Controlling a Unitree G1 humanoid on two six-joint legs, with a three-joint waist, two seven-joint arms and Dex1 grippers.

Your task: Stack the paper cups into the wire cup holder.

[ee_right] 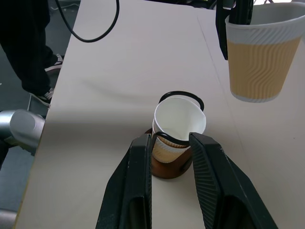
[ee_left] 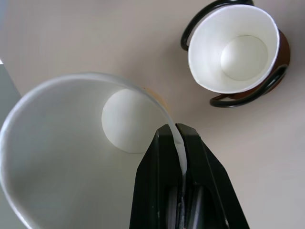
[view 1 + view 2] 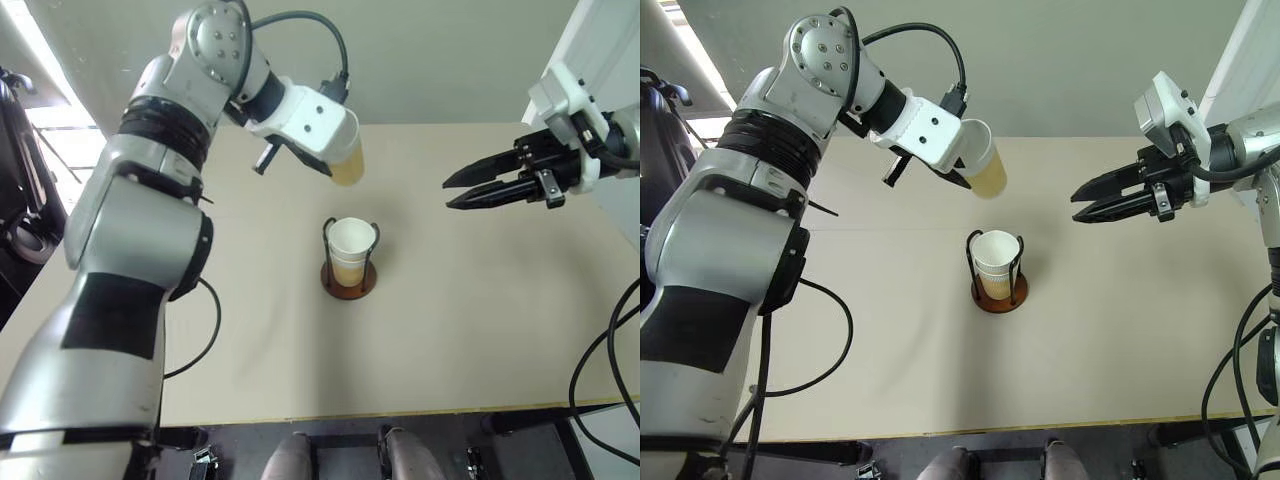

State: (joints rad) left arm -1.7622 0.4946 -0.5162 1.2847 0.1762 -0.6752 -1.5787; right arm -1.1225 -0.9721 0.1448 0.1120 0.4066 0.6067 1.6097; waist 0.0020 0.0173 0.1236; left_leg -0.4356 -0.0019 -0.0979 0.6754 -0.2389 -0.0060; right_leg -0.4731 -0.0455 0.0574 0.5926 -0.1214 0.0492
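Table: flat, pale, carries the holder near its middle.

Left gripper: pinched tight on the rim wall of one cup, one finger inside, one outside. Cup carried in the air, tilted, up and back from the holder, not yet over it. Rim visibly bent at the pinch in the left wrist view.

Right gripper: fingers parted, nothing between them, hanging off to the right of the holder, well apart from it.

Holder: brown disc base, two black wire loops, already loaded with cups. Top cup leaning against one loop, mouth squeezed slightly out of round.

Risks, judged from this state:
- Misalignment on descent. Carried cup tilted, seated cup leaning; base likely to strike the rim instead of nesting, and to tip the light holder.
- Snagging on a wire loop. Narrow clearance between loops; finger outside the cup wall liable to catch.
- Crushing. Thin wall, one-sided pinch; added push during nesting liable to fold the rim further.
- Jamming. Deformed seated mouth liable to stop the cup partway.
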